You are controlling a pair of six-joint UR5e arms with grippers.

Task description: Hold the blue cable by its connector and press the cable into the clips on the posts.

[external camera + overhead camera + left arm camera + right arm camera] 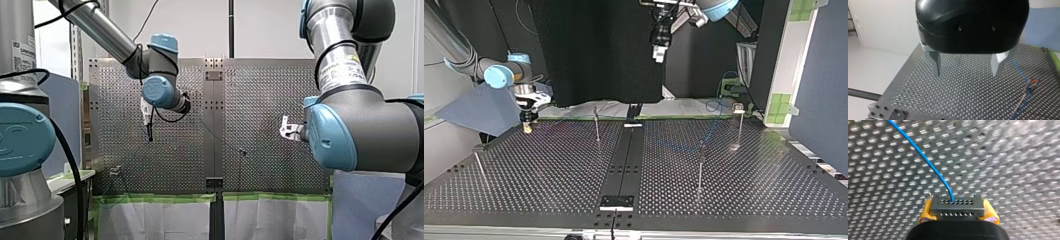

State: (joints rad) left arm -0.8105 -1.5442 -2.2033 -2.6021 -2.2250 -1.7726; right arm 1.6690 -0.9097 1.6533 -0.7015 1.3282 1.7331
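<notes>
My right end effector (958,212), yellow-padded, is clamped on the black connector (957,208). The blue cable (925,160) runs from it toward eleven o'clock over the counter (1010,170). My left end effector (966,73) hangs open above the counter, with the cable at its four o'clock.

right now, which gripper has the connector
My right gripper: its yellow pads clamp the black connector, blue cable running out of it. My left gripper is open, with nothing between its fingers.
</notes>
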